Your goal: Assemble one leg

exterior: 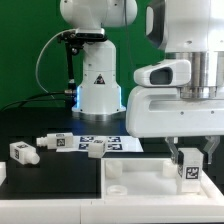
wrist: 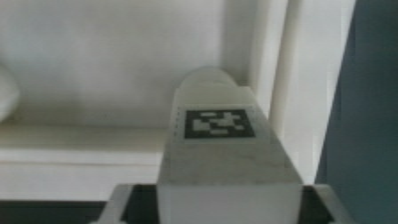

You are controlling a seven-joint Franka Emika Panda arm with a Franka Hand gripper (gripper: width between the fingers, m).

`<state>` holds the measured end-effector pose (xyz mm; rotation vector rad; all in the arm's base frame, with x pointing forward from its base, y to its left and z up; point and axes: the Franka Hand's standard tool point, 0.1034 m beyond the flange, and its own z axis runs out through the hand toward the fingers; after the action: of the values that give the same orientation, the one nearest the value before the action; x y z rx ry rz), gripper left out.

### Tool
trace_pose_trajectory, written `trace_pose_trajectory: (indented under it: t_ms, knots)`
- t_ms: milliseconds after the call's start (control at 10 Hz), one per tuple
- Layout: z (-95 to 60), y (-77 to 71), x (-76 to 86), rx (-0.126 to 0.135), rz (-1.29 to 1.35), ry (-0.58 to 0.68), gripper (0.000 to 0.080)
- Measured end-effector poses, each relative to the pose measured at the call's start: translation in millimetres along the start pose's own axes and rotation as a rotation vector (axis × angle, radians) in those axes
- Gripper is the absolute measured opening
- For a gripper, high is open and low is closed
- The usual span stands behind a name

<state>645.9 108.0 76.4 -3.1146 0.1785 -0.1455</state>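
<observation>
you've got the leg (exterior: 187, 171) pinched in the gripper (exterior: 187, 160), fingers pressed onto its two sides. in the wrist view the leg (wrist: 222, 150) runs straight out from between the fingers, tag facing the camera, rounded far end pointing away from the hand.

key relation: the leg's long axis is in line with the hand, roughly vertical, and the panel (exterior: 130, 180) sits directly under it. the leg's free end looks close above the panel near its corner on the exterior view's right. i can't tell if it's touching or just off the surface. the raised rim (wrist: 267, 60) runs just beside the leg tip in the wrist view, so you're hard up against the panel edge.

i can't make out a corner hole in either view. the leg itself covers that spot. judgement: next move is turning the leg about its axis to screw it in, so any sideways offset matters more than height.

spare legs (exterior: 24, 152) lie well away from the hand, next to the marker board (exterior: 120, 143), not in play.
</observation>
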Motion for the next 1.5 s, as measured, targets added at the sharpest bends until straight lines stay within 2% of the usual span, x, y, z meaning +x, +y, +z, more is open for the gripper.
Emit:
trace_pose_trajectory:
  t_ms: [300,500,900,1100,1200,1300,1400,1500]
  knots:
    - [0.1,-1.9,-0.4,-0.01,0.393,0.018,0.0285]
    - [0.9,0.9,-2.3,-0.01,0.792,0.016,0.0285]
    - [1.3,0.7,-5.5,0.003,1.304,-0.006,0.0286]
    - [1.1,1.3,-5.4,0.001,1.31,-0.003,0.0286]
    - [1.2,1.1,-5.3,0.001,1.297,-0.002,0.0378]
    - [-1.3,3.0,-2.7,0.002,1.095,-0.001,0.0515]
    - [-1.5,4.3,-1.3,0.002,0.844,0.002,0.0515]
    - [-1.3,1.4,-2.5,0.006,0.671,-0.004,0.062]
